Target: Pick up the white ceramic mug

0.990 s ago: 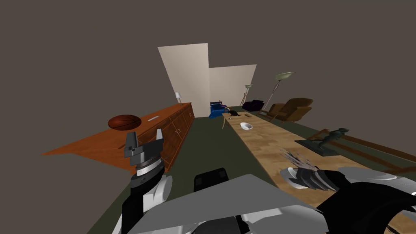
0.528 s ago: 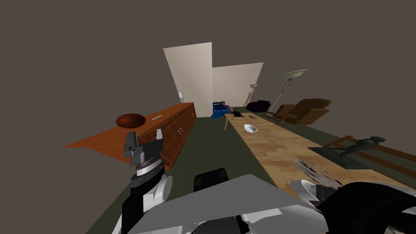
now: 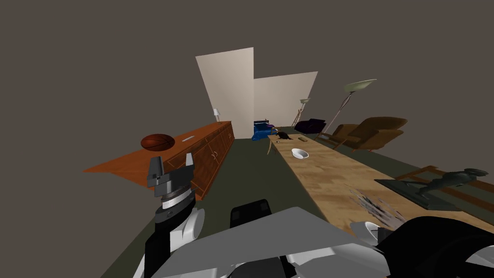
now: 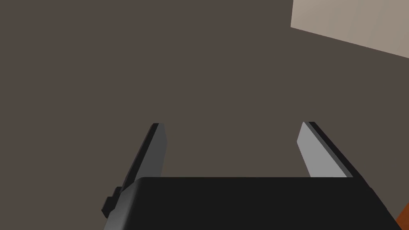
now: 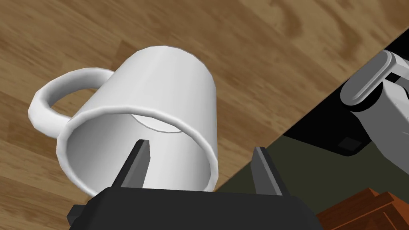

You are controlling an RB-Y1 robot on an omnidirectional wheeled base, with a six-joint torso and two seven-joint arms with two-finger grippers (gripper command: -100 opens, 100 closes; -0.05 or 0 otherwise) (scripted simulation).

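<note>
Now the right gripper (image 5: pixel 200 145) stands wide open, 1 finger inside the white mug (image 5: pixel 167 80), the other outside.

- A brown basketball (image 3: pixel 157 141) rests on a long orange-brown sideboard (image 3: pixel 205 147), with a small lamp (image 3: pixel 216 114) at its far end.
- A white bowl (image 3: pixel 300 153) sits on the wooden bench (image 3: pixel 328 173).
- A dark statue (image 3: pixel 451 180) stands at the bench's right side.
- A brown armchair (image 3: pixel 375 132) and a floor lamp (image 3: pixel 359 87) stand beyond it.
</note>
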